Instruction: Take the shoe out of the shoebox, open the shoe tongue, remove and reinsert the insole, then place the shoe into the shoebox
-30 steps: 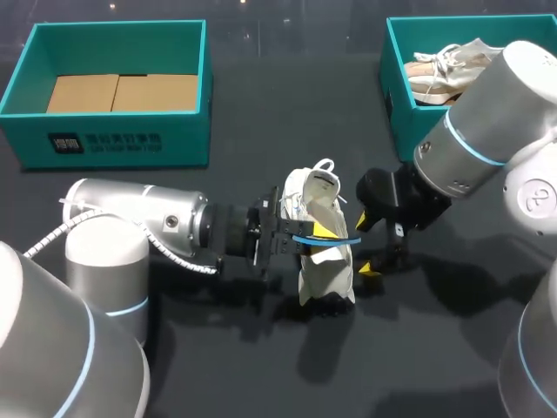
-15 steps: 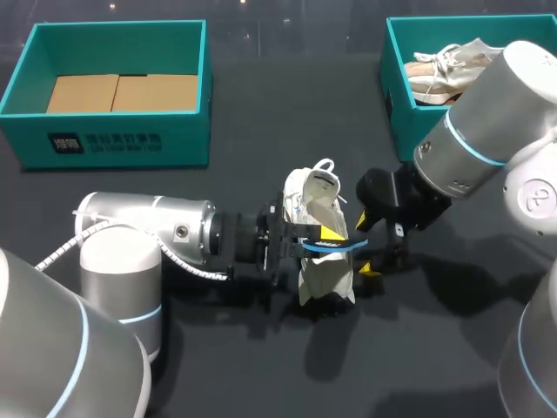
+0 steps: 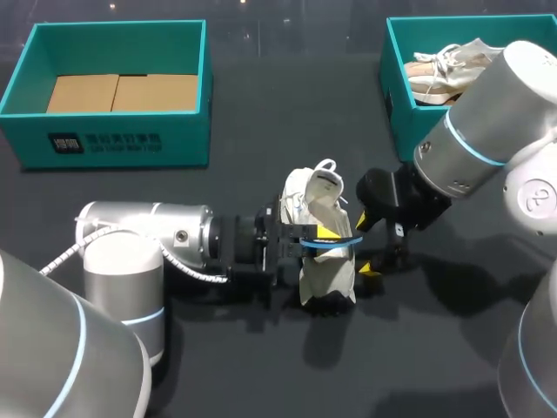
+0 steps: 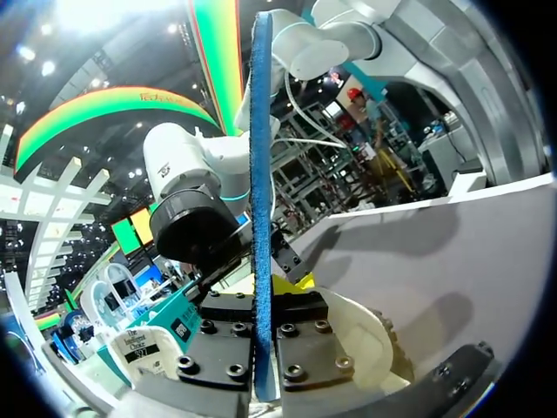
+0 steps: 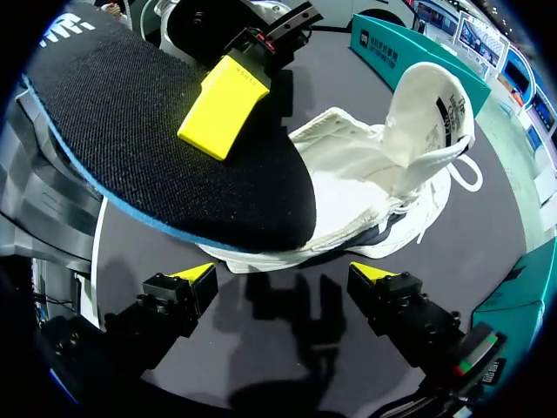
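Our left tool is clamped shut on the insole, a black-topped sheet with a blue edge. In the left wrist view that edge runs straight up between the two closed fingers. The insole lies across the white shoe, which sits on the dark surface between our arms with its tongue raised. We cannot tell whether insole and shoe touch. In the right wrist view one yellow fingertip of the left tool presses on the insole's top face. Our right tool hangs just beside the shoe, fingers spread wide with nothing between them. The left shoebox shows a cardboard bottom, and the right shoebox holds a second shoe.
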